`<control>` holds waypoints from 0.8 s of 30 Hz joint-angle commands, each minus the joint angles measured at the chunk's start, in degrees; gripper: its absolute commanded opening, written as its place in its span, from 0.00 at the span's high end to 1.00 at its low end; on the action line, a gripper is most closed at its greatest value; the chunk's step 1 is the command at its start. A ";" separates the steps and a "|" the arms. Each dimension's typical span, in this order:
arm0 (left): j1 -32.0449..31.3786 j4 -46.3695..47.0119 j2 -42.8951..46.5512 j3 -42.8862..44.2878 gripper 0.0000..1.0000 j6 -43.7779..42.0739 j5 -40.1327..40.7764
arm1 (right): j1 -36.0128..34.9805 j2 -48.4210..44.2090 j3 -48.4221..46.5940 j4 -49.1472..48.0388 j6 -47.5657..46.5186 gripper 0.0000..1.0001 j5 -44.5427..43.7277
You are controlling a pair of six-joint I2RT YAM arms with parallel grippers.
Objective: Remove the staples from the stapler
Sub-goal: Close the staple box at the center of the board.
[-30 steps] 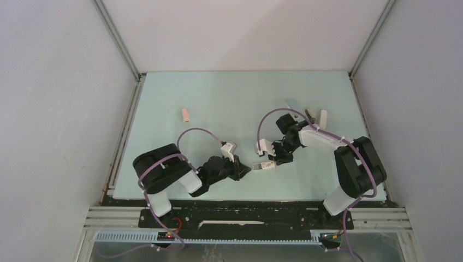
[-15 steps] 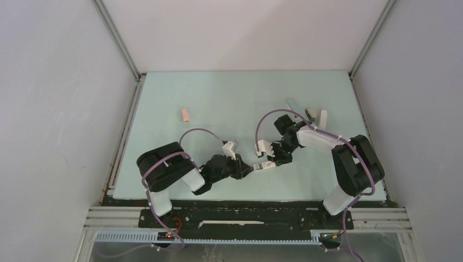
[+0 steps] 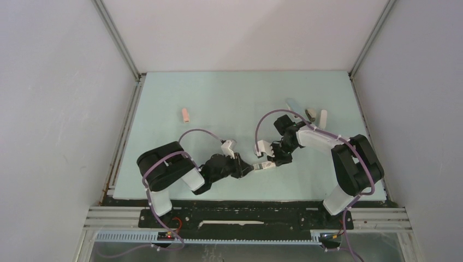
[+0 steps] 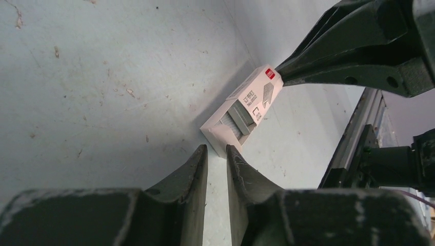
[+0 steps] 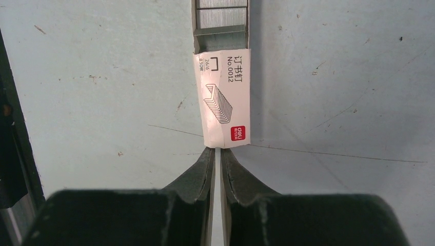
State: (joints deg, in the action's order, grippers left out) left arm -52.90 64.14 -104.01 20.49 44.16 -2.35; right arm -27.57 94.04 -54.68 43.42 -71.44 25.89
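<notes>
- A pink item (image 3: 186,114) lies alone on the table (image 3: 218,93), far left and well apart from both arms.
- The left gripper (image 3: 248,168) sits low near the table's front edge. In its wrist view its fingers (image 4: 197,169) are drawn almost together, with a narrow gap and nothing in it. Their tips are at the box (image 4: 243,110).
- The box (image 3: 263,164) is white with a red mark and lies flat on the table between the two grippers, its open end facing the left one.
- The staples (image 4: 238,120) are inside that box as a grey block showing at the open end. In the right wrist view they lie between its side walls.
- The right gripper (image 3: 271,161) is clenched to a thin slit, and its fingers (image 5: 205,169) pinch the box's red-marked end (image 5: 224,97) (only the very edge, as far as can be seen).
- The staplers (image 3: 311,114) lie close together at the far right of the table, behind the right arm and well apart from the box.
</notes>
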 commanded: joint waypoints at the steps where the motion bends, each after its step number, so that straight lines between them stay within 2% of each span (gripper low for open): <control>1: 0.75 5.25 -1.07 -0.72 0.75 2.55 -0.99 | -0.50 0.38 0.21 -0.42 0.69 0.85 -0.05; 8: 1.21 7.51 -2.80 -0.83 0.76 4.54 -2.33 | -0.63 0.36 0.21 -0.36 0.68 0.85 -0.05; 14: 1.26 5.49 -3.43 0.10 0.81 5.01 -2.59 | -0.65 0.44 0.22 -0.37 0.68 0.85 -0.06; 24: 1.32 1.85 -2.44 1.60 0.81 5.68 -2.77 | -1.38 0.41 0.26 -1.40 1.56 0.85 -0.76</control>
State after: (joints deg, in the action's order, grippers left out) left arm -51.92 68.64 -107.15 20.45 49.15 -4.71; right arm -28.14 94.11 -54.68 43.18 -70.96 25.39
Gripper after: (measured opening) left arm 0.191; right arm 0.149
